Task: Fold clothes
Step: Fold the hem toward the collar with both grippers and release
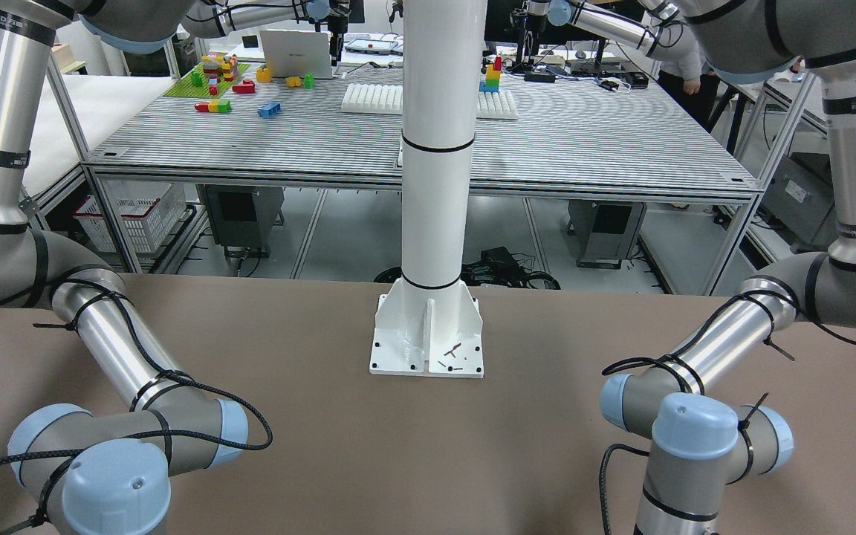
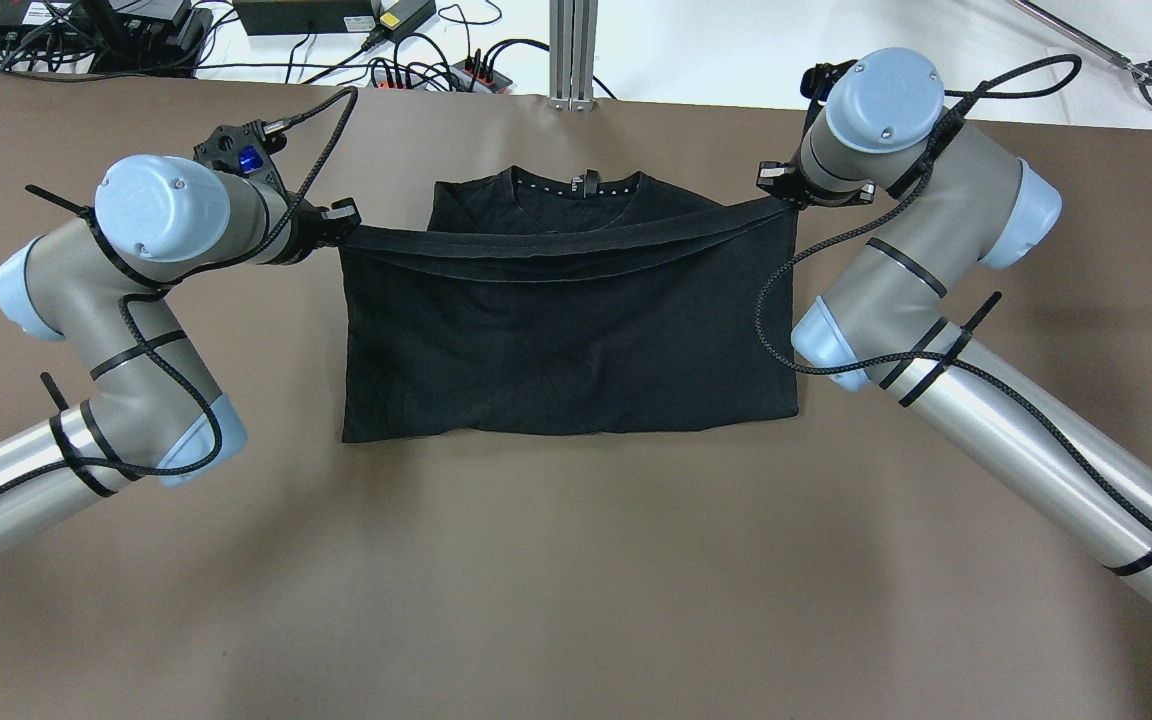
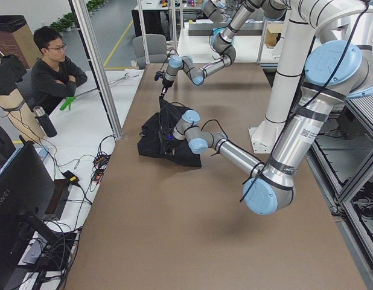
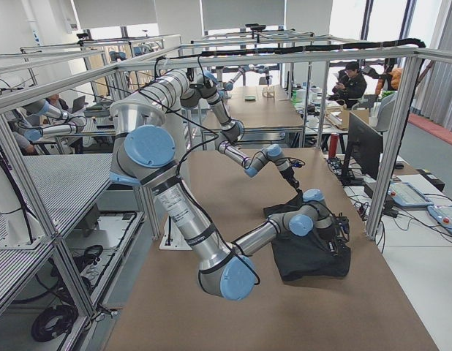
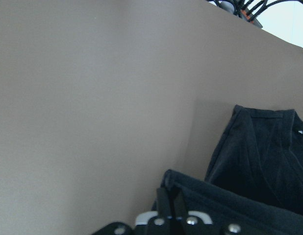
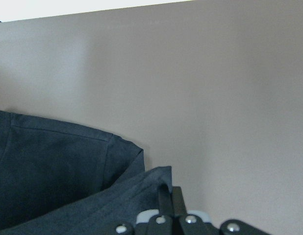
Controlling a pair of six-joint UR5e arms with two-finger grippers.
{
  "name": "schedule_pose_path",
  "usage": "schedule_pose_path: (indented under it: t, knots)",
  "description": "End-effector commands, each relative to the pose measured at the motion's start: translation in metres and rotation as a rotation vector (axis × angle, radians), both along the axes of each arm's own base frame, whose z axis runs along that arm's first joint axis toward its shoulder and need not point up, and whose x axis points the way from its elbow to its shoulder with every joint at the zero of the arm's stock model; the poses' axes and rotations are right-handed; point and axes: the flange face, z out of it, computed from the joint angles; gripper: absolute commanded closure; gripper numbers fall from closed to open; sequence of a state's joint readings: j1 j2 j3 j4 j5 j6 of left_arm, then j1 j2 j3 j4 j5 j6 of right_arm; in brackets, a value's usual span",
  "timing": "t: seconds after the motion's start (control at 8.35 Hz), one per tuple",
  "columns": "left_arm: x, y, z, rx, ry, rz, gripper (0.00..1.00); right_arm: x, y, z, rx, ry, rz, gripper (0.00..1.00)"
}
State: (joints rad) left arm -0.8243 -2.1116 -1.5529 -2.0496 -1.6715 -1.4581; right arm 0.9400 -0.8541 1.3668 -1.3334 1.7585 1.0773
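Observation:
The clothes are one black garment (image 2: 566,340) lying across the middle of the brown table, its collar band with small white marks (image 2: 576,187) at the far side. A hemmed edge is lifted and stretched taut between both arms, above the flat part. My left gripper (image 2: 344,222) is shut on the clothes at the lifted left corner (image 5: 172,188). At the lifted right corner (image 6: 161,181) my right gripper (image 2: 781,195) is shut on the clothes too. In both wrist views the fingers pinch dark fabric above the table.
Cables and power strips (image 2: 426,70) lie beyond the table's far edge. The white robot column (image 1: 435,186) rises from its base plate at the near edge. A seated person (image 3: 57,66) is past the far edge. Bare brown table (image 2: 576,580) shows around the garment.

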Motion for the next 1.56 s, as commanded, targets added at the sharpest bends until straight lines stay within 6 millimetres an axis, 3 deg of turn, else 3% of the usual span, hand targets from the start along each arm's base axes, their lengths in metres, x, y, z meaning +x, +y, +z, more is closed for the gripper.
schedule_pose_path:
  t: [0.0, 0.36, 0.72, 0.84, 0.96, 1.08, 1.2, 1.32, 1.44]
  knots:
    - [0.02, -0.046, -0.004, -0.017, -0.01, 0.002, 1.0, -0.015, -0.003, 0.018, 0.005, 0.014, 0.007, 1.0]
    - [0.028, -0.066, 0.031, -0.002, -0.001, 0.019, 0.99, -0.017, -0.002, 0.021, 0.003, 0.014, 0.006, 1.0]
    - [0.017, -0.082, 0.058, 0.003, 0.021, 0.015, 0.89, -0.022, -0.009, 0.028, -0.018, -0.034, 0.068, 0.93]
    - [0.014, -0.087, 0.067, 0.004, 0.035, 0.02, 0.7, -0.022, -0.013, 0.023, -0.032, -0.088, 0.141, 0.76]
    - [0.011, -0.089, 0.066, 0.004, 0.035, 0.015, 0.56, -0.026, -0.021, 0.015, -0.065, -0.123, 0.227, 0.45]
    - [0.001, -0.101, 0.071, -0.002, 0.025, 0.037, 0.55, -0.026, -0.026, 0.01, -0.065, -0.131, 0.276, 0.36]
    - [-0.007, -0.11, 0.068, 0.007, 0.023, 0.066, 0.55, -0.022, -0.024, 0.011, -0.061, -0.161, 0.293, 0.35]
    - [-0.005, -0.11, 0.062, 0.013, 0.029, 0.067, 0.55, -0.008, 0.002, 0.012, -0.049, -0.219, 0.296, 0.34]
    - [-0.005, -0.11, 0.062, 0.013, 0.03, 0.068, 0.55, -0.005, 0.061, 0.036, -0.052, -0.246, 0.25, 0.34]
